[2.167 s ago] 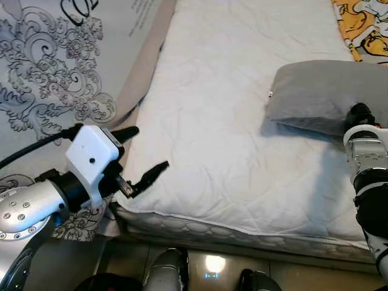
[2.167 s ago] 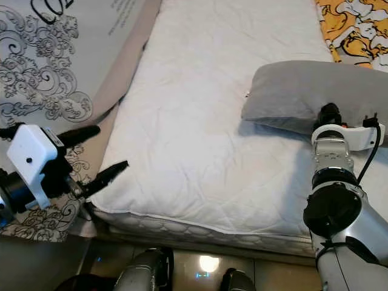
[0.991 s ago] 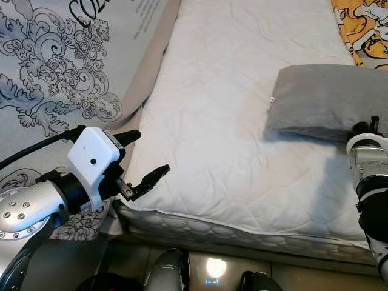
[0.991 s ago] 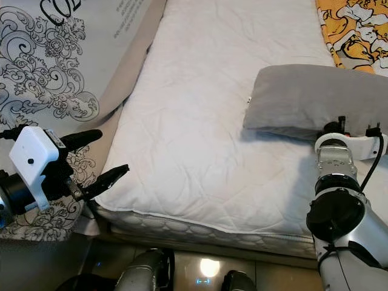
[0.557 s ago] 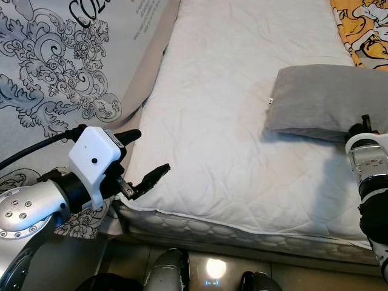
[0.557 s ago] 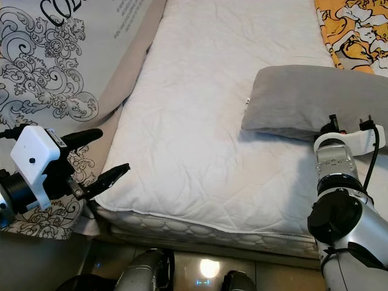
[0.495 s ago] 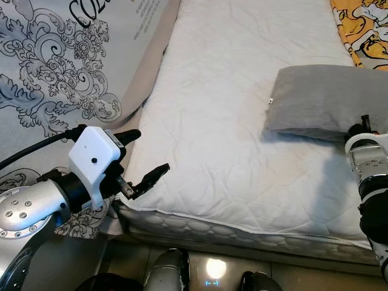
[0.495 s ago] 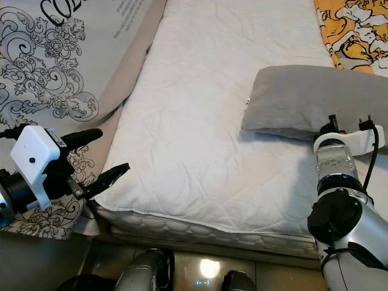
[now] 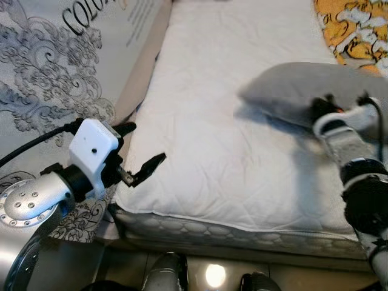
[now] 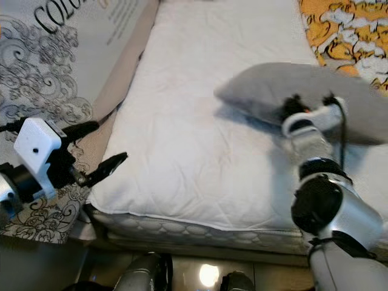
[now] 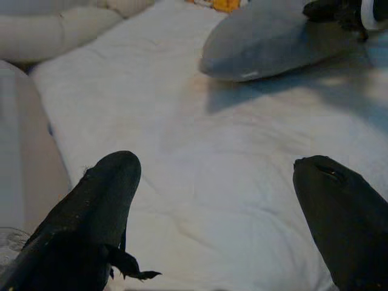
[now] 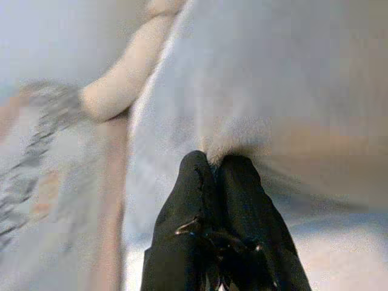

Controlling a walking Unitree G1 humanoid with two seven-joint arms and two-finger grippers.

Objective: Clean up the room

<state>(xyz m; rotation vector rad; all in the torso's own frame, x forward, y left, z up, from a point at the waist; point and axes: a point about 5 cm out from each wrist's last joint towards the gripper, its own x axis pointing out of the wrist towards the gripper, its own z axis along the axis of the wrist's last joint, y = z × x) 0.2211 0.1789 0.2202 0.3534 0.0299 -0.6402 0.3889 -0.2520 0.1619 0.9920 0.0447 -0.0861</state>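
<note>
The right gripper (image 12: pixel 217 167) has its two black fingers (image 12: pixel 188 200) pressed together, their tips pinching a small bunched fold of the grey pillow (image 12: pixel 285 91), whose soft fabric spreads beyond them. Past the pillow's edge lies a pale rolled cushion or bolster (image 12: pixel 124 79), blurred. Beside it runs a strip of grey patterned cloth (image 12: pixel 42 170), also too blurred to read.

**Both arms raised, one end effector spread, one pinched**

My left end effector (image 9: pixel 138 148) is held forward, its fingers (image 11: pixel 103 200) spread wide apart; my right end effector (image 12: pixel 219 167) reaches ahead on an extended arm, fingertips pressed together.
</note>
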